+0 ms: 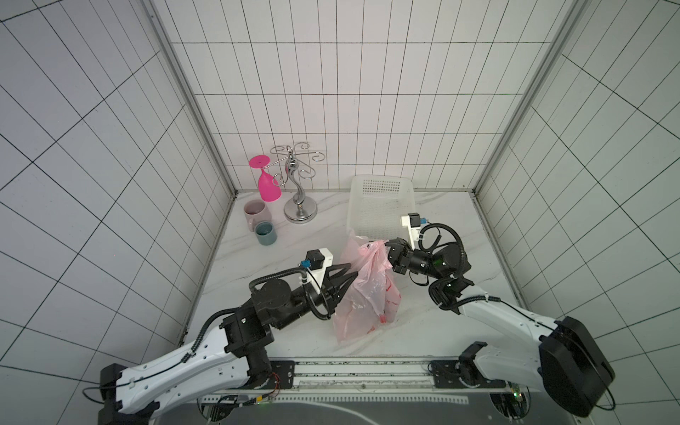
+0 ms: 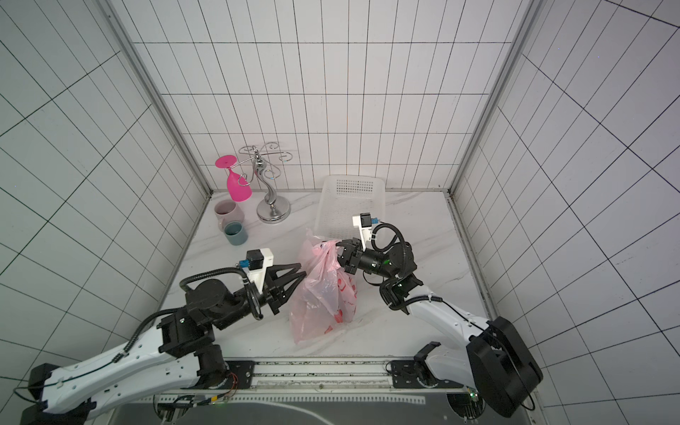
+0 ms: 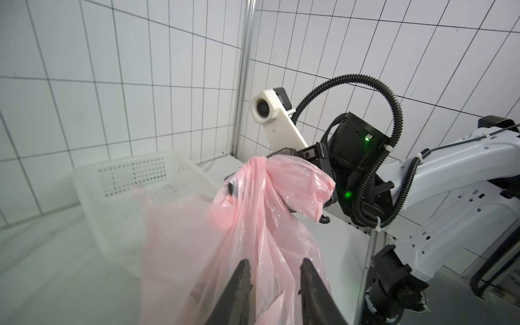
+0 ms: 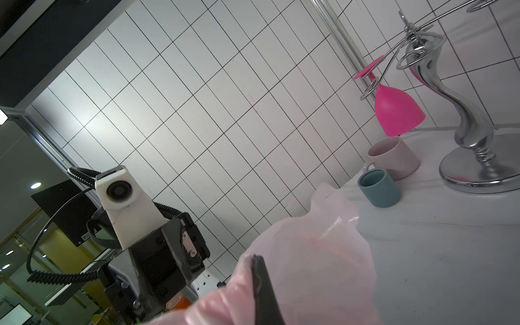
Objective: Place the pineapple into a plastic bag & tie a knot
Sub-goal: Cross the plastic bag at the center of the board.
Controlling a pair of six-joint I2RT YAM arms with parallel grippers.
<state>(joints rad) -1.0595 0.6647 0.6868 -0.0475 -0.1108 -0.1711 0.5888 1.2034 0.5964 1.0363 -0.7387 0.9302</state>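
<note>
**Position.** The plastic bag (image 1: 364,298) is being held up at the centre of the table (image 1: 279,331). Its lower part is resting on the marble and its gathered top is being lifted toward 1 o'clock. The white basket (image 1: 381,184) is lying just beyond it at 12 o'clock. The pineapple cannot be made out through the film; only bulk and red prints are being shown.

**Step in hand, as judged.** The handle loops are being drawn together for tying. Whether the bunch (image 3: 266,168) is already a closed knot cannot be told. For a sound result, a loose end should be taken close to the bunch, not lower on the bag wall. It should then be pulled steadily toward 9 o'clock while the top is being anchored at 3 o'clock. Jerking is to be avoided, since the thin film is judged liable to stretch or tear.

**Tools.** The right gripper (image 1: 386,244) is being kept clamped tight on the bunch, with short pink ends hanging beside its jaws. The left gripper (image 3: 275,261) is being presented at the bag's 9 o'clock side. Its fingers (image 3: 242,281) are parted by a narrow gap, and film is lying across that gap, but nothing is being pinched there.
</note>
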